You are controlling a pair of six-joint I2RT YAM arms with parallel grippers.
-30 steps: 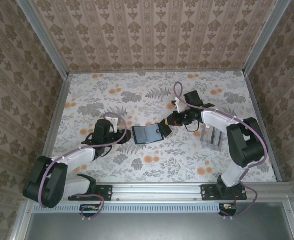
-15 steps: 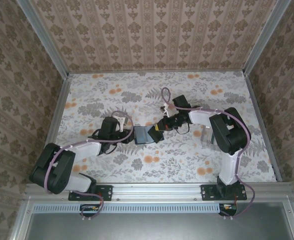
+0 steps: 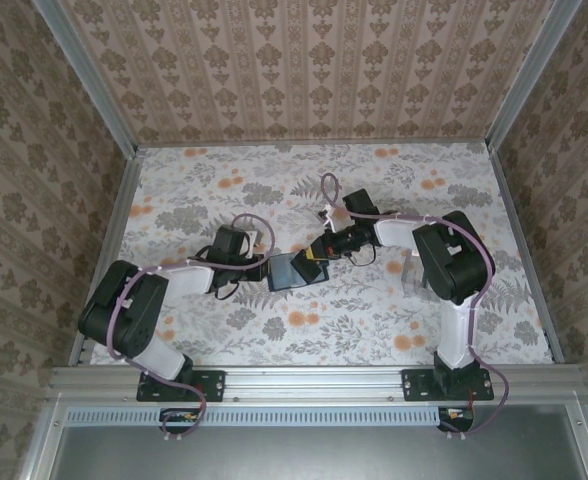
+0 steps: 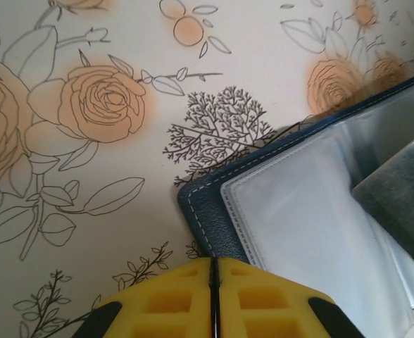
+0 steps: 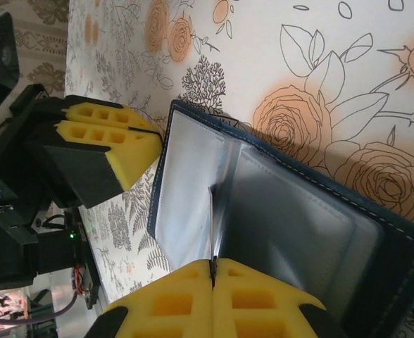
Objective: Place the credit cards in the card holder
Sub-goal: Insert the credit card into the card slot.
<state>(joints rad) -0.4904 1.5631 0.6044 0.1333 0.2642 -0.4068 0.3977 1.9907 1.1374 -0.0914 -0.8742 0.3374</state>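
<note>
Though the floral table (image 3: 374, 330) is broad, the work sits at one spot: the card holder (image 3: 292, 271), lying open between the two arms. At the holder's left corner the left gripper (image 4: 214, 299) has its yellow pads pressed together (whether they nip the rim, I cannot tell). Over the holder's inner leaf the right gripper (image 5: 212, 271) pinches a credit card (image 5: 212, 211), seen edge-on. The card looks light, stiff and slick, so it is probably best held by its rear edge, leaving the front free to slip under the holder's glossy, floppy sleeve (image 4: 298, 211).
</note>
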